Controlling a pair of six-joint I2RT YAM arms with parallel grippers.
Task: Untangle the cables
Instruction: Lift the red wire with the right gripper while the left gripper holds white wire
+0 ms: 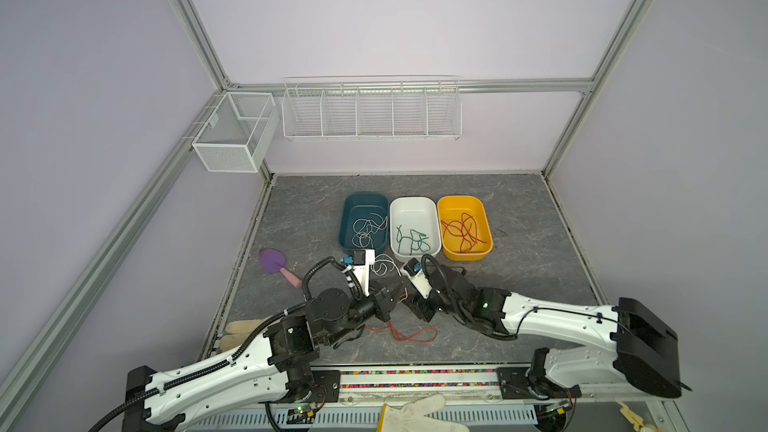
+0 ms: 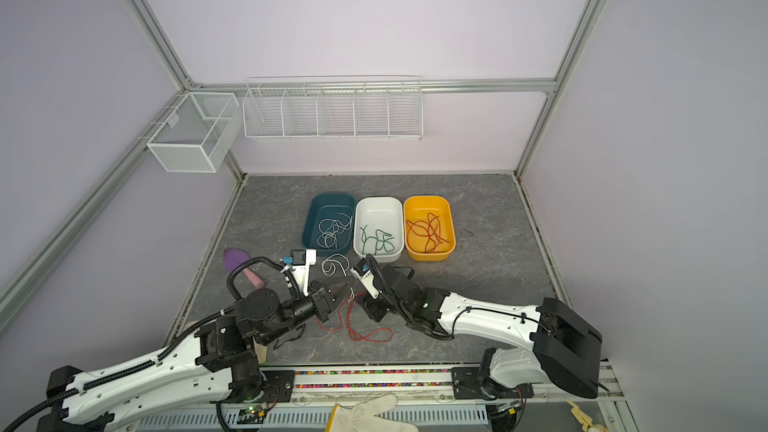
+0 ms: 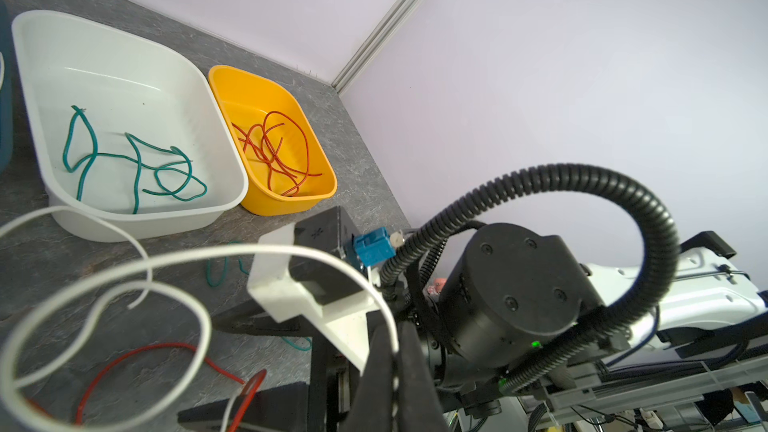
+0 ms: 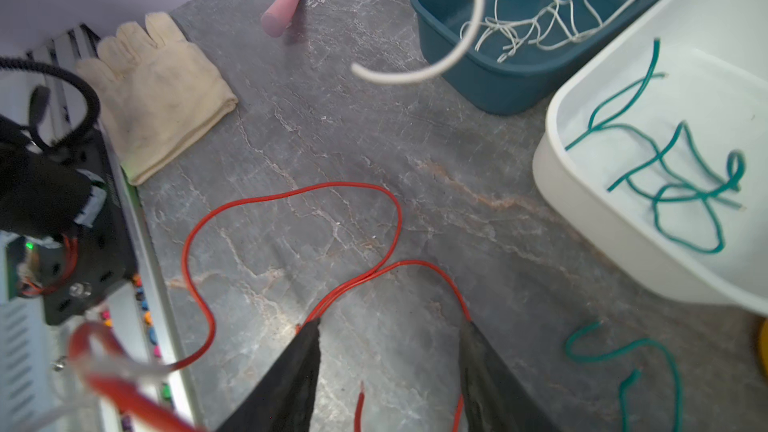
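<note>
Left hand (image 3: 394, 338) pinches the white cable (image 3: 232, 253) aloft, likely separating it; right hand (image 4: 392, 326), half-open, straddles the red cable (image 4: 291, 195).

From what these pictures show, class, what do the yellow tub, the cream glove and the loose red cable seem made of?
Yellow tub: likely moulded plastic, smooth, faintly glossy.
Cream glove: cloth, matt, soft creases.
Red cable: probably plastic-sheathed wire, smooth, holding loose curves.

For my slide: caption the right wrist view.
Right gripper, jaws apart, straddles a red cable on the table; white cable dangles nearby.
</note>
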